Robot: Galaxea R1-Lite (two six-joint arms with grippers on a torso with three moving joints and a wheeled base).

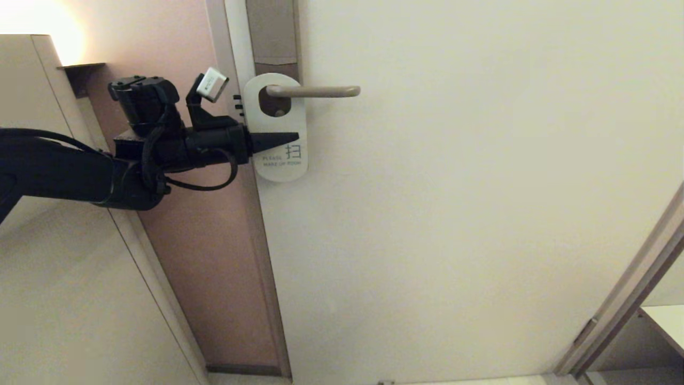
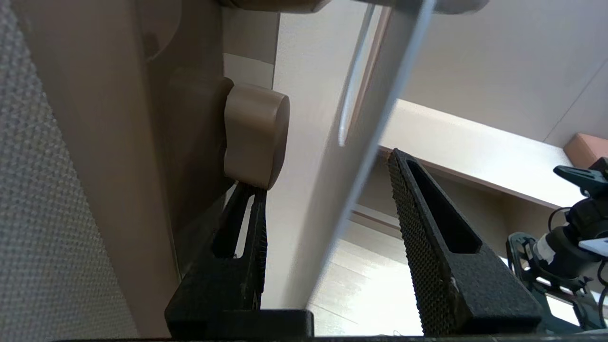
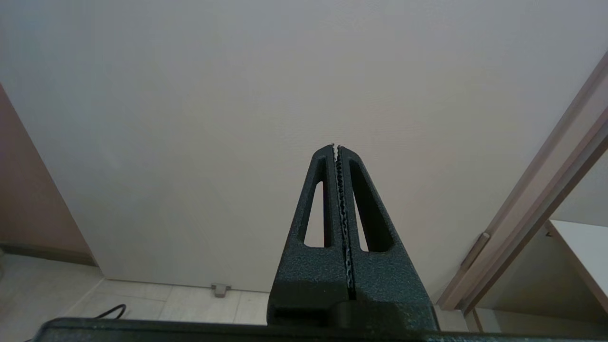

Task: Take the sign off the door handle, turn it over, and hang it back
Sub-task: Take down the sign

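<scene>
The sign hangs by its oval hole on the door handle, white face out with "MAKE UP ROOM" printed low on it. My left gripper reaches in from the left at the sign's middle. It is open: one finger lies across the front of the card and the other is hidden behind it. The left wrist view shows the sign edge-on as a thin pale strip in the gap of the left gripper, touching neither pad. My right gripper is shut on nothing, pointing at the bare door.
A tall brown backplate runs up the door above the handle. A beige rounded fitting sits right at one left fingertip. The door frame and a pinkish wall lie to the left. A shelf edge shows at the lower right.
</scene>
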